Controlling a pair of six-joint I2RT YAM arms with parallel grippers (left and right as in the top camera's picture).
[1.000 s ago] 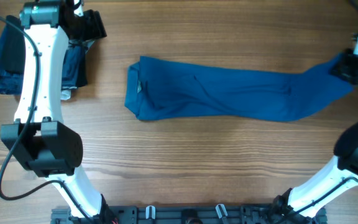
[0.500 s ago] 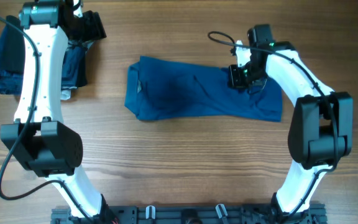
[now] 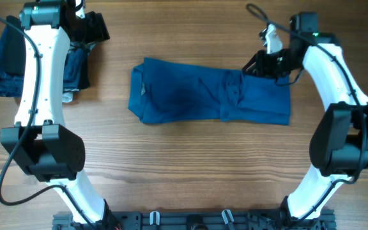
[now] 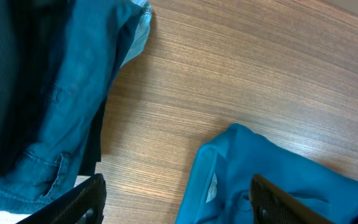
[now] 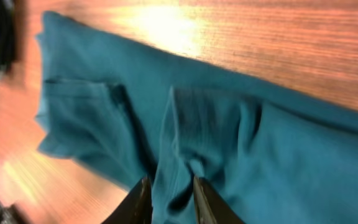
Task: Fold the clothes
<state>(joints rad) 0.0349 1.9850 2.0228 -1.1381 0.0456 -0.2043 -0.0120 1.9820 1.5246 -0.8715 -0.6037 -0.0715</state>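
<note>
The blue polo shirt (image 3: 197,92) lies on the table's middle as a long band, collar end at the left and its right end folded back over itself. My right gripper (image 3: 255,65) hovers over the upper edge of the folded part. In the right wrist view its fingers (image 5: 169,198) stand slightly apart with a ridge of the shirt (image 5: 241,143) showing between them, not clamped. My left gripper (image 3: 94,29) is wide open at the far left. In the left wrist view its fingers (image 4: 176,202) frame the shirt's collar end (image 4: 260,180) and bare wood.
A pile of folded darker blue and black garments (image 3: 8,61) lies at the far left under the left arm, and also shows in the left wrist view (image 4: 48,93). Wooden table (image 3: 190,166) all round.
The right gripper carried the shirt's right end leftward and laid it over the middle, then drew back up and to the right. The shirt is now shorter. The left arm has not moved.
</note>
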